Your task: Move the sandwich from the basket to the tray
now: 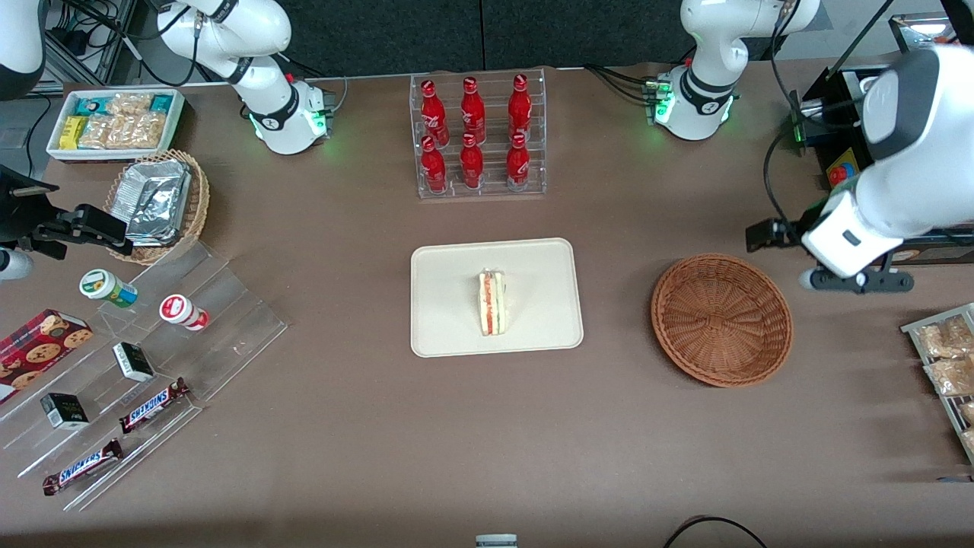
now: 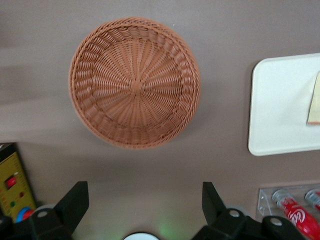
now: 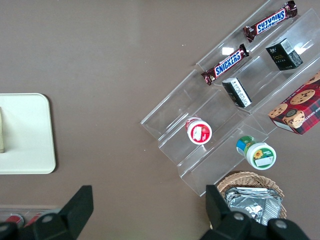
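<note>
The sandwich [image 1: 492, 302], a pale bread wedge with red-orange and green filling along its edge, lies on the cream-white tray [image 1: 449, 304] at the table's middle; only its pale corner [image 2: 315, 100] shows on the tray [image 2: 280, 105] in the left wrist view. The reddish-brown wicker basket [image 1: 721, 318] [image 2: 135, 82] sits beside the tray toward the working arm's end, with nothing in it. My left gripper [image 1: 772, 234] [image 2: 144, 192] hangs high above the table, farther from the front camera than the basket. It is open, with nothing between its fingers.
A clear rack of red bottles [image 1: 477, 135] stands farther from the front camera than the tray. A box with coloured buttons [image 2: 12, 187] and a tray of snack bags [image 1: 947, 365] lie at the working arm's end. Acrylic steps with snacks [image 1: 137, 358] and a foil-packet basket [image 1: 160, 202] lie at the parked arm's end.
</note>
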You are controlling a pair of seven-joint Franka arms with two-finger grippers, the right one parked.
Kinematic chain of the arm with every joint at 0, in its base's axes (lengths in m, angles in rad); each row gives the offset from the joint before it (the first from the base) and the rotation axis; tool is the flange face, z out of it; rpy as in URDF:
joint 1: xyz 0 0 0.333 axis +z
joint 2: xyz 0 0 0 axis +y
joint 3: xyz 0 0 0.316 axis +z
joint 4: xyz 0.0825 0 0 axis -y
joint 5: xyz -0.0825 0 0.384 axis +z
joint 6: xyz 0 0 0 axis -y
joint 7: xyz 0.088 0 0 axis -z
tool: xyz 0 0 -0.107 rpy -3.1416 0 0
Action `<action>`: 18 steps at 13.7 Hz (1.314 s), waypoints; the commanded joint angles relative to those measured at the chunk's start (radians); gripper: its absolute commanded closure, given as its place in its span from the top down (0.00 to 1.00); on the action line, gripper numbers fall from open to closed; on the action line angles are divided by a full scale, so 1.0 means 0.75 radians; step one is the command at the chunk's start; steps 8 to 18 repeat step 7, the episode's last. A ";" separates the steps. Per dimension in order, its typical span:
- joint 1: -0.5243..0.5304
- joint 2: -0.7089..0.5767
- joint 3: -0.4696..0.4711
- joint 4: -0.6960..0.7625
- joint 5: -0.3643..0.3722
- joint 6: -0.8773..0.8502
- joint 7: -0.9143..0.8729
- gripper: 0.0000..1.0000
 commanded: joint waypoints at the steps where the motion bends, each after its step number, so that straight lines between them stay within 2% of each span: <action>1: 0.076 -0.097 -0.030 -0.022 0.021 -0.072 0.017 1.00; 4: 0.115 -0.134 -0.034 0.021 0.033 -0.173 0.103 1.00; 6: 0.115 -0.168 -0.028 0.021 0.102 -0.199 0.115 1.00; 18: 0.115 -0.177 -0.028 0.027 0.105 -0.226 0.117 1.00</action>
